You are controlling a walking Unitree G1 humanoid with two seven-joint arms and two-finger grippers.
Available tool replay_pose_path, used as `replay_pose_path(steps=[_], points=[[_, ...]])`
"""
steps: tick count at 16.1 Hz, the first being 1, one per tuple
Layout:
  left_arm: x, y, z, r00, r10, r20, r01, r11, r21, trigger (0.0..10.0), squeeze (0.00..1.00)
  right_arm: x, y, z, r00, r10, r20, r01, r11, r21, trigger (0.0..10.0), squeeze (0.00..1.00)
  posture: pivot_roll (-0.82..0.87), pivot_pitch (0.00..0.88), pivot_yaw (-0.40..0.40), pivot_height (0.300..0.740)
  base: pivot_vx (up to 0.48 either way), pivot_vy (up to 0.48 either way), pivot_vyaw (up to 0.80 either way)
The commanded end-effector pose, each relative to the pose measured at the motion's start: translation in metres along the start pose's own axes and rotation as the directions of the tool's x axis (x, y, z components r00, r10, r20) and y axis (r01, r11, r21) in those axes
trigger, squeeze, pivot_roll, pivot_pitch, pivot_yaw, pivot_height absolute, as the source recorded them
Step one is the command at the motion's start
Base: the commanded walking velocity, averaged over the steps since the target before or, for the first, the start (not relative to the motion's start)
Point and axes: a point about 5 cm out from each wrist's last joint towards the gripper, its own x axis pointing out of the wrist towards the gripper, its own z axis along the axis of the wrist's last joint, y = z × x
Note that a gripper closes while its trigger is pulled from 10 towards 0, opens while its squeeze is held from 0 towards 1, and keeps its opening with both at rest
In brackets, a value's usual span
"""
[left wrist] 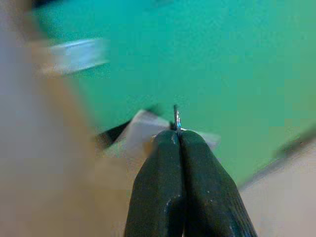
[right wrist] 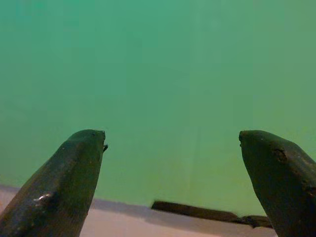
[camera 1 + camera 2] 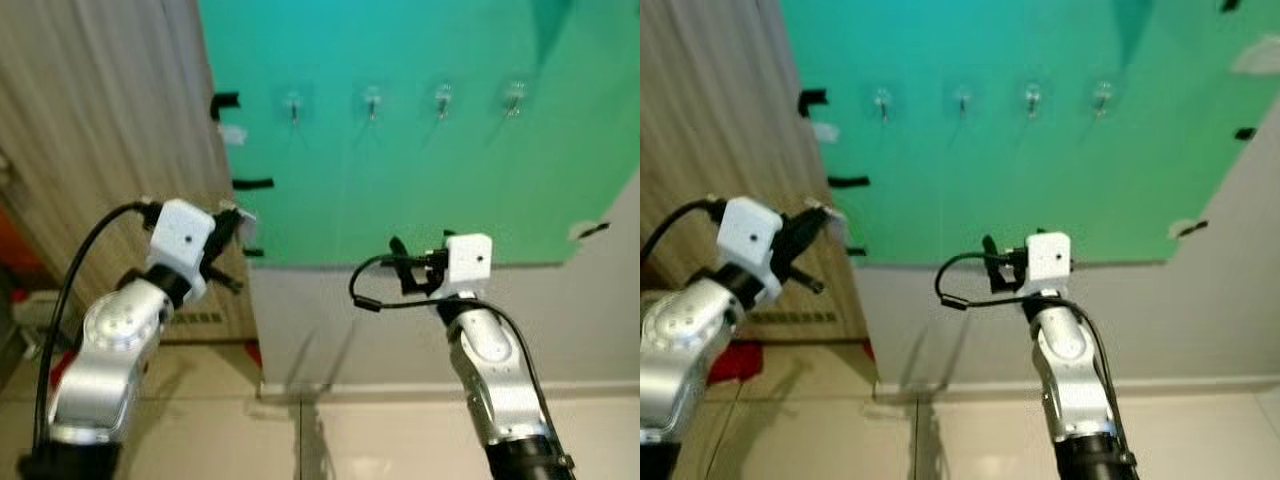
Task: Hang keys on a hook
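A green board (image 3: 400, 170) on the wall carries several small clear hooks in a row, the leftmost hook (image 3: 293, 104) nearest my left arm. My left gripper (image 3: 235, 225) is raised by the board's lower left edge, below that hook. In the left wrist view the left gripper (image 1: 177, 132) is shut on a thin metal key ring (image 1: 177, 117) that sticks out past the tips. A pale flat piece (image 1: 143, 129) lies behind the tips; whether it belongs to the keys is unclear. My right gripper (image 2: 172, 140) is open and empty, facing the board's lower part (image 3: 418, 262).
A wooden panel (image 3: 100, 120) stands left of the board. Black tape strips (image 3: 252, 184) and a white tape piece (image 3: 233, 135) mark the board's left edge. Below the board are a white wall (image 3: 400, 330) and tiled floor (image 3: 380, 440). Something red (image 3: 735, 360) lies low left.
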Motion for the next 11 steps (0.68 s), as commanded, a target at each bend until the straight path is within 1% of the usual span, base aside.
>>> replay_pose_path(steps=[1, 3, 4, 5, 6, 7, 8, 9, 10, 11], points=[[0.005, -0.003, 0.008, 0.992, -0.119, 0.034, 0.120, 0.992, -0.029, 10.0, 0.00, -0.002, -0.011, 0.001, 0.999, -0.035, 0.003, 0.035, 0.999, 0.007, 10.0, 0.00, -0.02, 0.000, 0.012, 0.740, 0.000, 0.000, 0.00], [0.012, 0.003, 0.011, 0.958, -0.286, 0.003, 0.286, 0.958, 0.007, 10.0, 0.00, 0.000, -0.008, 0.002, 1.000, -0.027, 0.009, 0.027, 1.000, 0.007, 10.0, 0.00, -0.04, 0.000, 0.032, 0.740, 0.000, 0.000, 0.00], [0.015, 0.004, 0.012, 0.944, -0.329, -0.007, 0.329, 0.944, 0.017, 10.0, 0.00, 0.000, -0.007, 0.003, 1.000, -0.022, 0.012, 0.022, 1.000, 0.006, 10.0, 0.00, -0.04, 0.000, 0.035, 0.740, 0.000, 0.000, 0.00], [0.018, 0.005, 0.014, 0.913, -0.409, -0.015, 0.409, 0.913, 0.007, 10.0, 0.00, 0.001, -0.004, 0.005, 1.000, -0.014, 0.020, 0.014, 1.000, 0.004, 10.0, 0.00, -0.05, 0.000, 0.049, 0.740, 0.000, 0.000, 0.00], [0.030, 0.011, 0.022, 0.869, -0.495, -0.011, 0.495, 0.869, -0.015, 10.0, 0.00, 0.000, -0.005, 0.006, 0.999, -0.024, 0.027, 0.023, 1.000, 0.010, 10.0, 0.00, -0.07, 0.000, 0.066, 0.740, 0.000, 0.000, 0.00], [0.033, 0.014, 0.024, 0.863, -0.504, -0.009, 0.504, 0.863, -0.018, 10.0, 0.00, -0.001, -0.005, 0.006, 0.999, -0.028, 0.028, 0.027, 1.000, 0.012, 10.0, 0.00, -0.07, 0.000, 0.070, 0.740, 0.000, 0.000, 0.00], [0.047, 0.026, 0.029, 0.868, -0.496, 0.008, 0.496, 0.868, -0.030, 10.0, 0.00, -0.002, -0.005, 0.005, 0.999, -0.031, 0.027, 0.031, 0.999, 0.015, 10.0, 0.00, -0.09, 0.000, 0.084, 0.740, 0.000, 0.000, 0.00], [0.057, 0.032, 0.032, 0.881, -0.473, 0.028, 0.473, 0.879, -0.061, 10.0, 0.00, -0.003, -0.005, 0.005, 0.999, -0.033, 0.029, 0.033, 0.999, 0.016, 10.0, 0.00, -0.09, 0.000, 0.088, 0.740, 0.000, 0.000, 0.00], [0.064, 0.037, 0.036, 0.886, -0.460, 0.052, 0.463, 0.882, -0.086, 10.0, 0.00, -0.003, -0.005, 0.005, 0.999, -0.036, 0.032, 0.035, 0.999, 0.016, 10.0, 0.00, -0.11, 0.000, 0.102, 0.740, 0.000, 0.000, 0.00], [0.070, 0.042, 0.039, 0.900, -0.431, 0.069, 0.437, 0.892, -0.113, 10.0, 0.00, -0.003, -0.005, 0.005, 0.999, -0.039, 0.033, 0.038, 0.999, 0.015, 10.0, 0.00, -0.12, 0.000, 0.112, 0.740, 0.000, 0.000, 0.00]])
